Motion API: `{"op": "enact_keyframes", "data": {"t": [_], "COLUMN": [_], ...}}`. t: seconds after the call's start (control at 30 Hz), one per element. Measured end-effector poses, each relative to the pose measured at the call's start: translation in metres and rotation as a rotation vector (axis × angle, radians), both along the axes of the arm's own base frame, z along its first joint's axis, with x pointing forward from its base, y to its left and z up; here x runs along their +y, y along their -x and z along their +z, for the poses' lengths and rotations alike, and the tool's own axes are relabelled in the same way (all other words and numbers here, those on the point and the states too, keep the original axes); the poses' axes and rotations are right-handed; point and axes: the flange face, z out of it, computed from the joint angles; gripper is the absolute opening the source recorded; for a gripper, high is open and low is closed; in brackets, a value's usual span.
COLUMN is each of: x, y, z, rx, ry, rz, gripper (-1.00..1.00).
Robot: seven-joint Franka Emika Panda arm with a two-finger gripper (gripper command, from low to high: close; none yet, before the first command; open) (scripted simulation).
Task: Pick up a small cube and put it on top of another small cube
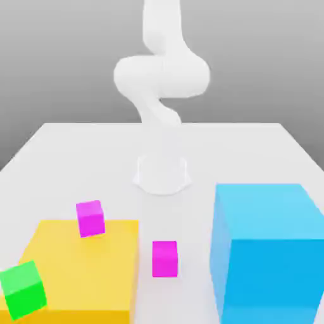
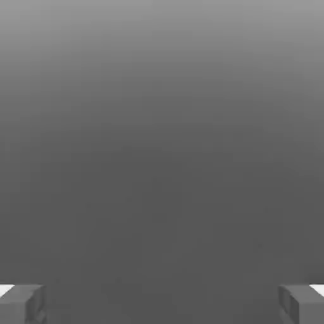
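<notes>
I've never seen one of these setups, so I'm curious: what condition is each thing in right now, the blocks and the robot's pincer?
Pincer: open, fingers wide apart, holding nothing.
Magenta cube on the yellow slab: tilted, at the slab's far edge.
Magenta cube on the table: upright, flat on the table, standing apart.
Green cube: tilted, on the slab's near corner.
Yellow slab: lying flat.
Big blue cube: upright, untouched.

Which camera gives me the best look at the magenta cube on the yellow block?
The exterior view: the magenta cube sits in plain sight on the yellow block. The hand view gives grey background between the open gripper fingers, nothing of that cube.
</notes>
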Motion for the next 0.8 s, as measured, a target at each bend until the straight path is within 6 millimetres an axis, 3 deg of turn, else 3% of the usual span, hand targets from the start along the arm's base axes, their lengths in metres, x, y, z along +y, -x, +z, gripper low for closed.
{"op": "enact_keyframes", "data": {"t": [0.1, 0.23, 0.37, 0.5, 0.63, 0.8], "x": [0.052, 0.126, 0.19, 0.238, 0.26, 0.223], "y": [-0.024, -0.026, 0.004, 0.06, 0.13, 0.154], "z": [-0.065, -0.157, -0.246, -0.329, -0.403, -0.462], "rx": [0.069, 0.147, 0.215, 0.272, 0.331, 0.528], "ry": [0.106, 0.249, 0.376, 0.493, 0.588, 0.564], "rz": [0.156, 0.412, 0.689, 0.983, 1.273, 1.342], "gripper": [0.0, 0.0, 0.0, 0.0, 0.0, 0.0]}}
